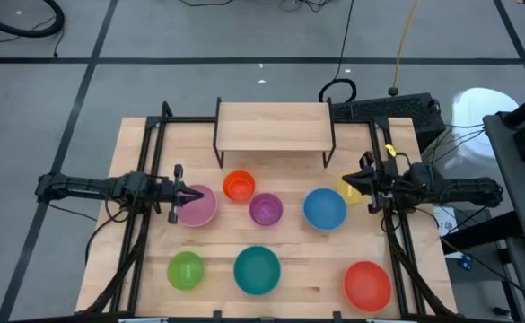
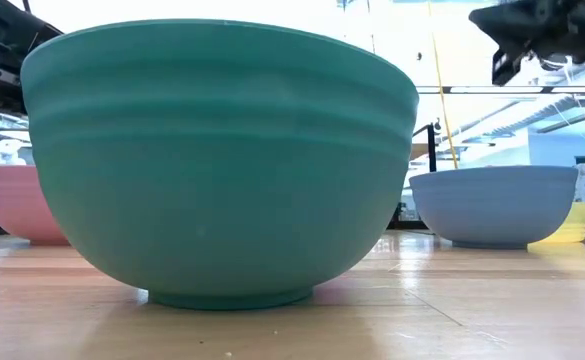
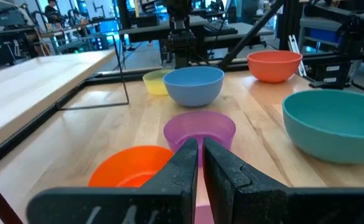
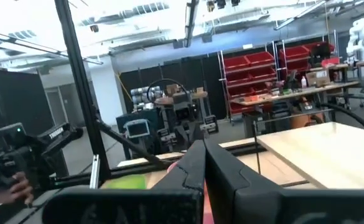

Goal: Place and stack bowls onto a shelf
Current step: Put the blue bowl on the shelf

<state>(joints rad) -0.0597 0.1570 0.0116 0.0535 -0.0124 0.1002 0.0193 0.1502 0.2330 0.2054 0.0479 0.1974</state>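
Observation:
The shelf (image 1: 274, 126), a light-wood board on black wire legs, stands at the far middle of the table with nothing on it. The bowls sit open side up on the tabletop: pink (image 1: 199, 206), orange (image 1: 239, 186), purple (image 1: 266, 208), blue (image 1: 325, 208), yellow (image 1: 354, 190), green (image 1: 186, 270), teal (image 1: 257, 269) and red (image 1: 367, 284). My left gripper (image 1: 188, 195) hovers shut over the pink bowl's left part. My right gripper (image 1: 346, 184) is shut and raised above the yellow bowl. In the left wrist view the left gripper (image 3: 200, 155) points toward the purple bowl (image 3: 199, 130).
Black frame rails (image 1: 145, 170) run along the table's left and right sides under each arm. Cables and a dark box (image 1: 397, 109) lie beyond the far right corner. The teal bowl (image 2: 222, 160) fills the low view. Bare wood shows between the shelf and the bowls.

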